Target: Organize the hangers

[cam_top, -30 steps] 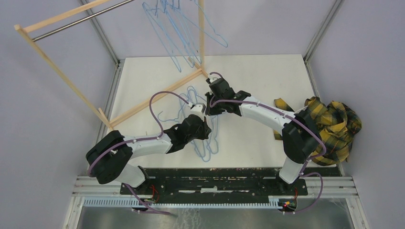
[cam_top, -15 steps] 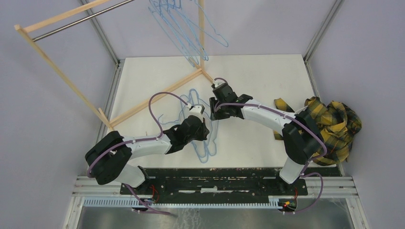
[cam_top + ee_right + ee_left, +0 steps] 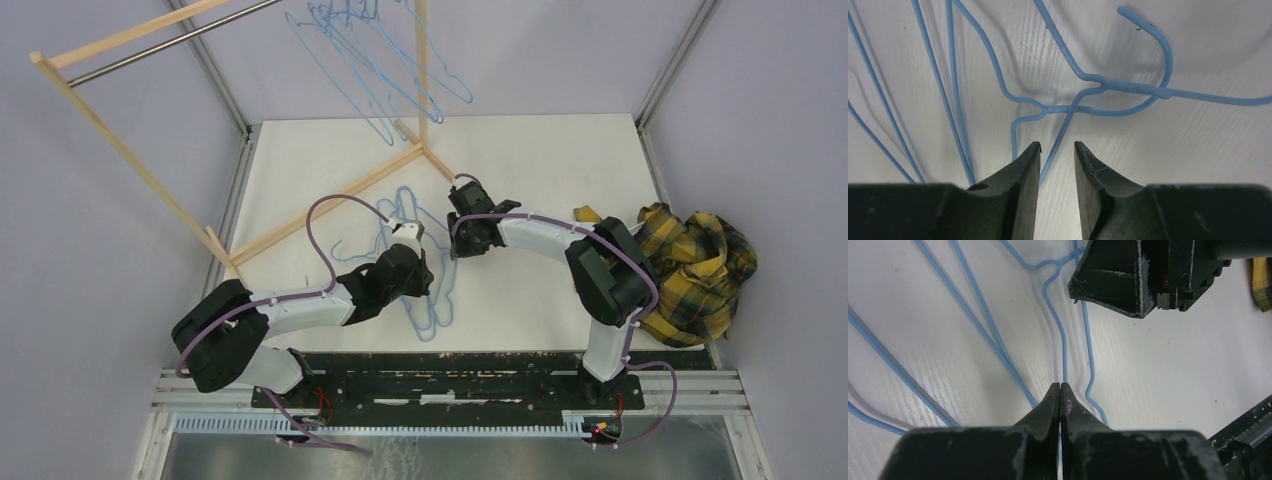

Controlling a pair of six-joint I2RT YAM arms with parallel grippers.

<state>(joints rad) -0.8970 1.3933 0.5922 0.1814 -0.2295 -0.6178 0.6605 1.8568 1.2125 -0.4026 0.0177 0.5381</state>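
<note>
Several light-blue wire hangers [image 3: 437,318] lie tangled on the white table; more hang from the rack [image 3: 372,60] at the back. My left gripper [image 3: 430,270] is low over the pile, its jaws [image 3: 1060,386] shut on one thin hanger wire [image 3: 1064,352] that runs between them. My right gripper [image 3: 462,245] is just beyond it, also seen in the left wrist view [image 3: 1128,275]. Its jaws [image 3: 1057,146] are open, with one hanger wire [image 3: 1060,135] passing between the tips near a hook and twisted neck [image 3: 1128,89].
The wooden rack's base bar [image 3: 320,205] crosses the table's back left, with its metal rod [image 3: 170,45] above. A yellow plaid cloth [image 3: 695,265] lies bunched at the right edge. Purple cables [image 3: 340,205] loop over both arms.
My right gripper has moved from the rack's foot toward me, down onto the pile. The hung hangers have swung. My left gripper has barely shifted.
</note>
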